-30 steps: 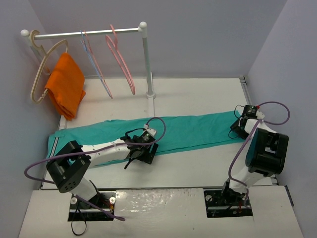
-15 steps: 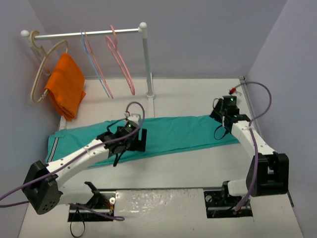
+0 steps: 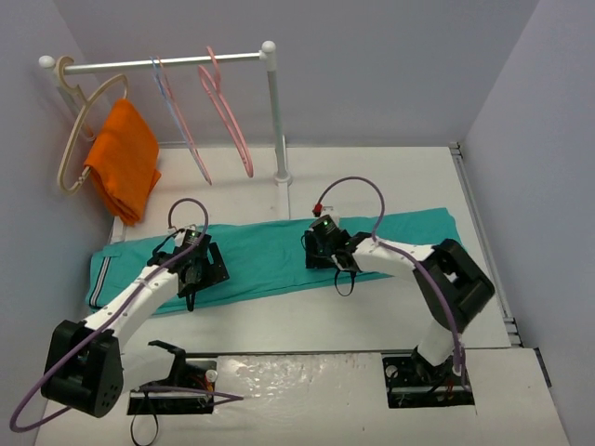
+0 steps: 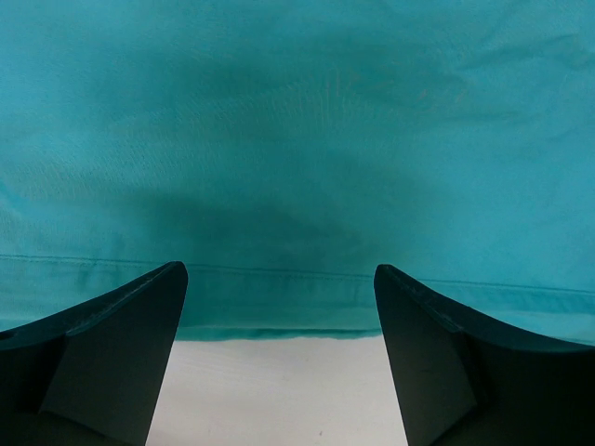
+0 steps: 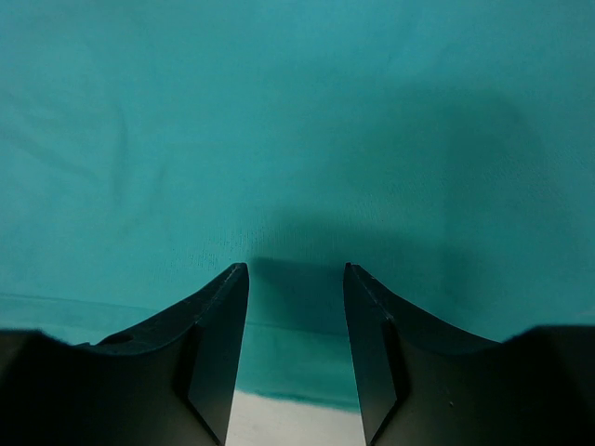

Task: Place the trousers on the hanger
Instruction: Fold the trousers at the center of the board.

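Observation:
The teal-green trousers [image 3: 270,251] lie flat and stretched across the table, with the striped band at their left end [image 3: 104,274]. The salmon-pink hanger [image 3: 229,116] hangs empty on the rail at the back. My left gripper [image 3: 197,268] hovers low over the left part of the trousers, jaws wide open and empty. In the left wrist view, the gripper [image 4: 279,269] is above the near hem [image 4: 279,307]. My right gripper [image 3: 325,249] is over the middle of the trousers. It is open with a narrower gap [image 5: 296,268] and holds nothing.
The white rack post [image 3: 277,121] stands just behind the trousers. On the rail also hang a pale blue thin hanger [image 3: 181,121] and a thick beige hanger [image 3: 79,139] carrying an orange cloth [image 3: 125,158]. Walls close in left, right and back.
My left gripper has moved left along the trousers. My right arm has swung from the trousers' right end to their middle. The trousers have not moved.

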Robot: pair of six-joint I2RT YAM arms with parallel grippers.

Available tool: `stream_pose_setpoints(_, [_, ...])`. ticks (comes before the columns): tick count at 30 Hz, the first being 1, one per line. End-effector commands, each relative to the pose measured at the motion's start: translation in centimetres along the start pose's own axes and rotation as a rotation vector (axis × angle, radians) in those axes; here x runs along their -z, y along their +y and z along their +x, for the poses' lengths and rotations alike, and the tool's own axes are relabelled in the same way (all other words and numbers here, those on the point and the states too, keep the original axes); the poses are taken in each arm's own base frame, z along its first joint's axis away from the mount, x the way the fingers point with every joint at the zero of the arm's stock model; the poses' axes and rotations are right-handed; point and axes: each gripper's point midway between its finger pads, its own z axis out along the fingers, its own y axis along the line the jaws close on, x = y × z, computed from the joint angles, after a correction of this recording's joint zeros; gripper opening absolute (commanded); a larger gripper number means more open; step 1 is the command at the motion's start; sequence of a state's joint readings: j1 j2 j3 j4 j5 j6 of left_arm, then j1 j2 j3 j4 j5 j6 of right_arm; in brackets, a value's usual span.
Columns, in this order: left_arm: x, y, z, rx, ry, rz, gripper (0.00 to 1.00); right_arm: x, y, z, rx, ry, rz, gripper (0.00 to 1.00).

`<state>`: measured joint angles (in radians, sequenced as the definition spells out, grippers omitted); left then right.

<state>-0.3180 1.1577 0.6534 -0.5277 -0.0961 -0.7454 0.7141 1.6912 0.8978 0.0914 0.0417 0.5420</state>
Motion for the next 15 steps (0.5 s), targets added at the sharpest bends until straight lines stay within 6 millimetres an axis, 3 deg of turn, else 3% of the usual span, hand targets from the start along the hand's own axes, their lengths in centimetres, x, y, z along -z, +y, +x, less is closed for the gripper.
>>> stream_pose_setpoints(1, [-1.9, -1.5, -0.5, 0.072, 0.006, 0.039, 0.79, -1.8, -2.2, 0.3, -0.081, 0.016, 0.112, 0.43])
stream_pose_setpoints(3, [-2.9, -1.9, 0.4, 0.077, 0.047, 0.043, 0.79, -1.9, -4.5, 1.3, -0.099, 0.056, 0.185, 0.43])
stream_pose_setpoints(7, [-3.9, -3.5, 2.0, 0.056, 0.070, 0.048, 0.79, -0.1, -8.9, 2.0, -0.132, 0.108, 0.276, 0.43])
stream_pose_setpoints(15, [-4.2, -10.4, 5.5, -0.024, 0.101, 0.149, 0.79, 3.5, -15.8, 1.3, -0.199, 0.095, 0.403, 0.43])
